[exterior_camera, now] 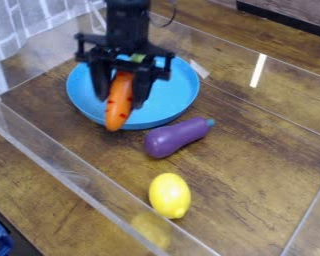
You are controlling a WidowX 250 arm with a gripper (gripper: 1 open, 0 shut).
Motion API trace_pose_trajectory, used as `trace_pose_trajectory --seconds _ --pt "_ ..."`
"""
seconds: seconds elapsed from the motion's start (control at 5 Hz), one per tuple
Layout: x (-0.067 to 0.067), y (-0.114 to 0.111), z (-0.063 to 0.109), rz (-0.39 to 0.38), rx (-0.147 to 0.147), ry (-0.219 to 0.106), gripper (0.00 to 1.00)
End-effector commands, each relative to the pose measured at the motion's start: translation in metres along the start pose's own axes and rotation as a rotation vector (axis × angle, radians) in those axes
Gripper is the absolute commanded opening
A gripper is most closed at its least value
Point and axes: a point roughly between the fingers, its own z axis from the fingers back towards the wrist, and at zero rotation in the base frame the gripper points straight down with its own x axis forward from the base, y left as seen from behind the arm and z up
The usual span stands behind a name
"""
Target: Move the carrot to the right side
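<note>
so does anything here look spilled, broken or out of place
Nothing stands out. The gripper holds the carrot tilted above the blue plate; the eggplant and lemon lie intact on the table.

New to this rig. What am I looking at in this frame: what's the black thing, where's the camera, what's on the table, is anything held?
There is one view, from a fixed camera looking down at an angle across a wooden table. The black thing coming down from the top is a robot arm ending in its hand, a two-fingered clamp pointing straight down. The hand is shut on a small orange toy carrot, which hangs off the table in front of a blue plate. To the right of the carrot in the picture a purple toy eggplant lies on the wood, and a yellow toy lemon sits nearer the camera. Clear plastic walls fence the area in.
</note>
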Motion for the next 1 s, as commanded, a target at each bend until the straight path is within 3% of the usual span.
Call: trace_pose_trajectory --seconds 0.0,0.4,0.8 --pt "0.007 -0.021 0.042 -0.096 -0.012 -0.107 0.00" --pt "0.005 -0.071 0.050 -0.238 -0.023 -0.117 0.00" --pt "-0.004 -0.122 0.030 -0.293 -0.020 -0.098 0.00"
